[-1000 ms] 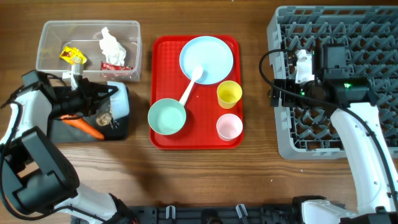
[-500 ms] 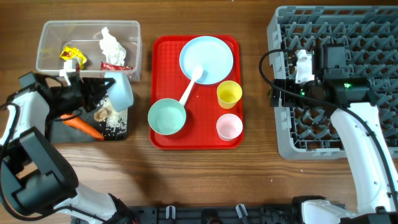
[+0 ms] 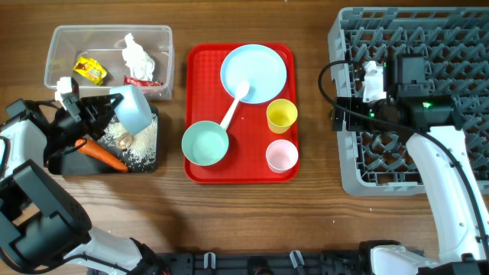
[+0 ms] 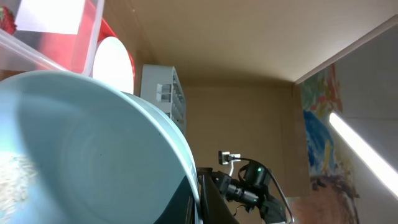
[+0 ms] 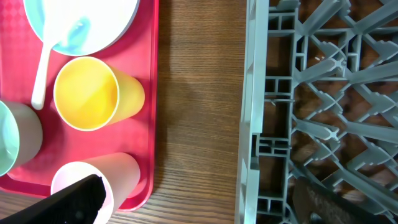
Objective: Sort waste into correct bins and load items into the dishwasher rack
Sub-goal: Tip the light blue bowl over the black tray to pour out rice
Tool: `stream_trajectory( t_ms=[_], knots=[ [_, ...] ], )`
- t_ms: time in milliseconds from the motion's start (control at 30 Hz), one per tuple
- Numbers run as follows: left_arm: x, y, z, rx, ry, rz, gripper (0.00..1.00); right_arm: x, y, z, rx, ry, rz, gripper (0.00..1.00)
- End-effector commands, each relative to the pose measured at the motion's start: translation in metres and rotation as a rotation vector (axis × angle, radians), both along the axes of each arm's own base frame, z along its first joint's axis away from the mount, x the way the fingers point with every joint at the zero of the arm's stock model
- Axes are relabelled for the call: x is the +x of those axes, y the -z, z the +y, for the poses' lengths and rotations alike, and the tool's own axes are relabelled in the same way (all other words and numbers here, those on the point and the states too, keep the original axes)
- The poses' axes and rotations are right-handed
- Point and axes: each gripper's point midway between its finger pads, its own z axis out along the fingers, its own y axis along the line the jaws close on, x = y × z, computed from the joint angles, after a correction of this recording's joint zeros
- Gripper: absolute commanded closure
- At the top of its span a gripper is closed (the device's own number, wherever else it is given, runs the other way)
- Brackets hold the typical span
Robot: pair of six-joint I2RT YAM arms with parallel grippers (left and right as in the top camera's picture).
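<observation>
Dishwasher rack (image 3: 458,46), grey plastic with a peg lattice, lies well right of the left end effector (image 3: 85,116), beyond the glossy red tray (image 3: 191,114). The right end effector (image 3: 340,114), jaws wide and empty, hovers over its near edge, so that arm is nearer. Just below the left end effector sits the shallow black tray (image 3: 149,156). The left end effector is clamped on a smooth pale blue-green bowl (image 3: 131,108), tipped mouth-down toward that tray, with white rice grains (image 3: 140,143) scattered beneath.

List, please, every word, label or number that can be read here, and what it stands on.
Nothing can be read.
Yellow wrapper in the clear tub: print too small to read.
Red wrapper beside it: print too small to read.
Wall picture: colours only, no words.
Tilted bowl: no markings seen.
</observation>
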Motion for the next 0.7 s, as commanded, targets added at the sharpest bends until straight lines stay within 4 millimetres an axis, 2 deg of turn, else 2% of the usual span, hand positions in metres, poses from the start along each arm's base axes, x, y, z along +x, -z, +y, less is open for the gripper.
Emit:
stream_trajectory(
  t_ms=[0,667],
  knots=[
    [-0.0011,-0.0044,0.0000,-0.039,-0.003,-0.027,0.96,0.0012,0.0003,-0.0010,-0.010,0.014,0.005,0.00],
    [-0.0070,-0.0051,-0.0041,-0.102,-0.006,0.061,0.96,0.0002,0.0008,-0.0011,-0.010,0.014,0.010,0.00]
  ],
)
